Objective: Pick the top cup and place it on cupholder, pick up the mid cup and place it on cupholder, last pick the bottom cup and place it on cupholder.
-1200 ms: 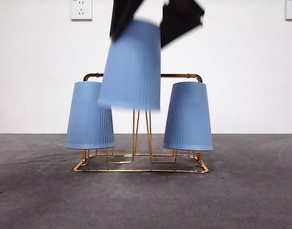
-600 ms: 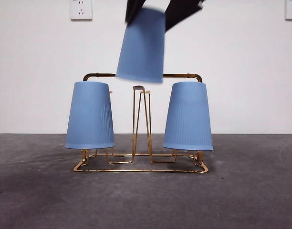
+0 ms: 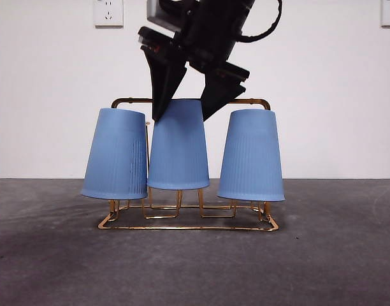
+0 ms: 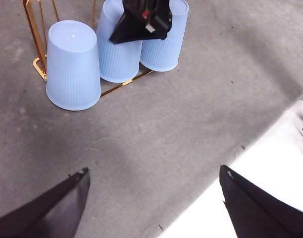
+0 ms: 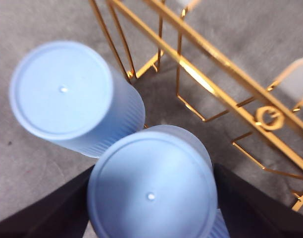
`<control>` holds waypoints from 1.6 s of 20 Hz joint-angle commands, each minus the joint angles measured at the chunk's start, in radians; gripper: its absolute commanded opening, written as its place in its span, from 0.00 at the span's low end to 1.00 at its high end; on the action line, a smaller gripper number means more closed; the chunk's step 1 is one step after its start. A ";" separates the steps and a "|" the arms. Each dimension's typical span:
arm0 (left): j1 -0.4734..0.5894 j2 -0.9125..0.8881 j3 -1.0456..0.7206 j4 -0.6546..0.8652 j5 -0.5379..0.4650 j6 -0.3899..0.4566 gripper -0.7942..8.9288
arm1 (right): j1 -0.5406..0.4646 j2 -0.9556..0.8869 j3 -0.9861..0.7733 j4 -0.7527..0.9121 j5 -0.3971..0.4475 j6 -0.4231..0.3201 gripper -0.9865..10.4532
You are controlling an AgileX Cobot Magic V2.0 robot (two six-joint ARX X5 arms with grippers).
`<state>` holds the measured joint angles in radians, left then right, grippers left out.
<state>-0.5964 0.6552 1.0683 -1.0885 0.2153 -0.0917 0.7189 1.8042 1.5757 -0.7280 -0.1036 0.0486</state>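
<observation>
Three blue ribbed cups stand upside down on the gold wire cupholder (image 3: 188, 227): a left cup (image 3: 116, 156), a middle cup (image 3: 179, 153) and a right cup (image 3: 251, 156). My right gripper (image 3: 182, 115) comes down from above, its black jaws shut on the top of the middle cup (image 5: 151, 193); its neighbour (image 5: 62, 89) stands close beside it. The left cup leans slightly outward and touches the middle one. My left gripper (image 4: 154, 178) hangs open over bare table, well away from the cupholder (image 4: 37, 39), with nothing between its jaws.
The grey table runs to a white edge (image 4: 270, 163) near my left gripper. A white wall with sockets (image 3: 108, 11) stands behind the cupholder. The gold handle bar (image 3: 246, 101) runs just behind the cups' tops.
My right gripper has lowered the cup from above the handle bar down over the middle prong, between the two others. The left cup has been nudged slightly outward.
</observation>
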 commanded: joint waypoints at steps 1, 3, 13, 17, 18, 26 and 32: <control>-0.007 0.004 0.008 0.010 0.003 0.012 0.50 | 0.008 0.019 0.018 0.014 0.008 -0.009 0.40; -0.007 0.004 0.008 0.010 0.004 0.012 0.50 | 0.008 0.019 0.018 0.013 0.008 -0.008 0.46; -0.007 0.004 0.008 0.011 0.003 0.013 0.50 | 0.006 -0.060 0.018 -0.030 0.008 -0.008 0.47; -0.007 0.004 0.008 0.011 0.003 0.013 0.50 | 0.027 -0.192 0.018 -0.086 0.007 -0.008 0.47; -0.007 0.004 0.008 0.011 0.003 0.013 0.50 | 0.036 -0.231 0.018 -0.122 0.007 -0.008 0.47; -0.007 0.004 0.008 0.010 0.003 0.013 0.50 | 0.129 -0.600 -0.211 -0.163 0.034 0.016 0.47; -0.007 0.004 0.008 0.011 0.003 0.013 0.50 | 0.173 -0.940 -0.591 -0.008 0.056 0.130 0.47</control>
<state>-0.5964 0.6552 1.0683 -1.0885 0.2150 -0.0917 0.8814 0.8516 0.9741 -0.7452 -0.0494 0.1452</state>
